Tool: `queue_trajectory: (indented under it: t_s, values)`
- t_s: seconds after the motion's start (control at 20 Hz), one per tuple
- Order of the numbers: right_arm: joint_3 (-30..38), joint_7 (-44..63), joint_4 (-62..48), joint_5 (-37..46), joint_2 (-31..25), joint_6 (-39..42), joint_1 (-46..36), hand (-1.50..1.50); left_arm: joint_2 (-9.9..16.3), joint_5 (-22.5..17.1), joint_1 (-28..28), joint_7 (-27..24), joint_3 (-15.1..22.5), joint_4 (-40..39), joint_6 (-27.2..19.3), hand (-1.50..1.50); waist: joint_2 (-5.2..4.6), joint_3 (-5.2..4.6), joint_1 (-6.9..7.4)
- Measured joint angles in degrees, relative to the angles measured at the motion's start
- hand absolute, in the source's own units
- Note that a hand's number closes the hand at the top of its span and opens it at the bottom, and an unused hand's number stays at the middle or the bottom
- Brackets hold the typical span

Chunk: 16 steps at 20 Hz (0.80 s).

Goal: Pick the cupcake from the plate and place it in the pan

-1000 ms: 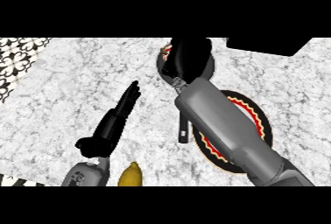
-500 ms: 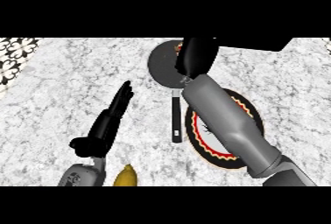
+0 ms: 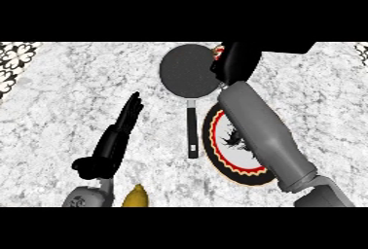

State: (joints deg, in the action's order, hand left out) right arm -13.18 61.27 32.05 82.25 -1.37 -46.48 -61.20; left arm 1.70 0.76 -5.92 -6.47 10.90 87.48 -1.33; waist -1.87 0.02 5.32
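While the right hand [image 3: 233, 63] sits at the pan's [image 3: 188, 70] right rim, fingers curled under; can't tell what it holds, cupcake barely visible. Forearm crosses the plate [image 3: 229, 155], which lies just right of pan handle. Left hand [image 3: 115, 141] rests on the counter [image 3: 64, 112], fingers straight, holding nothing. Yellow obj. [image 3: 135, 197] at bottom edge.

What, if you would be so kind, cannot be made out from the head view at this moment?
- The cupcake: only a sliver shows beside the right hand; the hand hides the rest, so the grip cannot be judged.
- The plate: the right forearm covers much of it.
- The yellow object: cut off by the lower edge.
- The pan's right rim: hidden behind the right hand.
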Motion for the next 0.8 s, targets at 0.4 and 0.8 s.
queue_trajectory:
  t_s: [0.4, 0.8]
  values:
    - [10.20, -2.88, -7.76, -15.16, 1.09, -0.08, -0.40, -1.50, 0.18, -0.35, -0.77, -0.34, 0.57, -0.13, 1.47, 0.00, -1.05, 0.18, 2.42]
    - [15.14, -15.17, -8.98, -26.54, 1.30, -3.52, -1.16, -1.50, -0.04, -0.50, -1.46, 0.10, 0.64, 0.41, 1.62, 0.00, -1.30, 0.26, 3.14]
